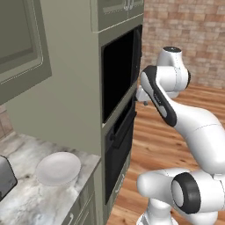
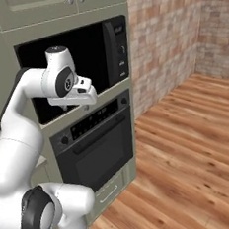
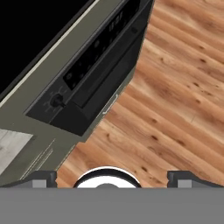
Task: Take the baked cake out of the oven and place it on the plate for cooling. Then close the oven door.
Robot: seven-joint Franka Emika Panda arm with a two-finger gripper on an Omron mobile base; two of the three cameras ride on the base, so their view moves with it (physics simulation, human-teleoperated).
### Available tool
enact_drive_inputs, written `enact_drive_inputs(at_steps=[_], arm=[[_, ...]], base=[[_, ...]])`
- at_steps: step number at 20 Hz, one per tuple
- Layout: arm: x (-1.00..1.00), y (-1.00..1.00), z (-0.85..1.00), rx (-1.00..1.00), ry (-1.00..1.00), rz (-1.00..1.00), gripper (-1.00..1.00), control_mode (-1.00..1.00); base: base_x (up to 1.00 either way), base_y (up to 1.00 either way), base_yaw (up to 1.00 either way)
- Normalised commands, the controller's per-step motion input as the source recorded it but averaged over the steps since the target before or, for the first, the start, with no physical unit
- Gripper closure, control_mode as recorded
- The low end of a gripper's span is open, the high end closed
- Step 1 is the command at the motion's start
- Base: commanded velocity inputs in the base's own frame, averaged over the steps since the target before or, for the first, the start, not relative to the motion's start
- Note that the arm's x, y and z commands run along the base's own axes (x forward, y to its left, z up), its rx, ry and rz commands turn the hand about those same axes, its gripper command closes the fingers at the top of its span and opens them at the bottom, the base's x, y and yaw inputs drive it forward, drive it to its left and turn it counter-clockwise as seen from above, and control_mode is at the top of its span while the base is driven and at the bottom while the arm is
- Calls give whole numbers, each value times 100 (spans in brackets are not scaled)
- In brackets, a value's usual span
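the arm rises from the base and bends toward the cabinet column, its gripper hanging in front of the column just above the oven. in the hand view the two fingertips sit far apart at 7 and 5 o'clock, spread wide with nothing between them but wood floor and a round white part of the robot's own body.

the oven fills the lower slot of the column. its door is shut, flush under the control strip, with the bar handle running across its top and the knob at the strip's 9 o'clock end. no cake can be seen; whether it is behind the dark glass i cannot tell.

above the oven, at 12 o'clock from it, is the black microwave, with the arm's wrist crossing in front of its lower part in the right base view.

in the left base view the marble counter lies at 7 o'clock, beside the column. the plate rests on it, bare, near the counter's edge. the toaster is at 9 o'clock of the plate, apart from it.

a brick wall closes the room beyond.
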Motion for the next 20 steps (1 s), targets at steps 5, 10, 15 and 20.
enact_drive_inputs(at_steps=[5,10,15,20], arm=[[0,0,0,0,0,0,-100,100],[-4,0,-53,1,-1,-3,-100,-100],[22,0,-100,21,-1,-12,-100,-100],[45,-4,-100,8,-1,-24,-100,-100]], base=[[-4,0,0],[0,0,0],[0,0,0],[0,0,0]])
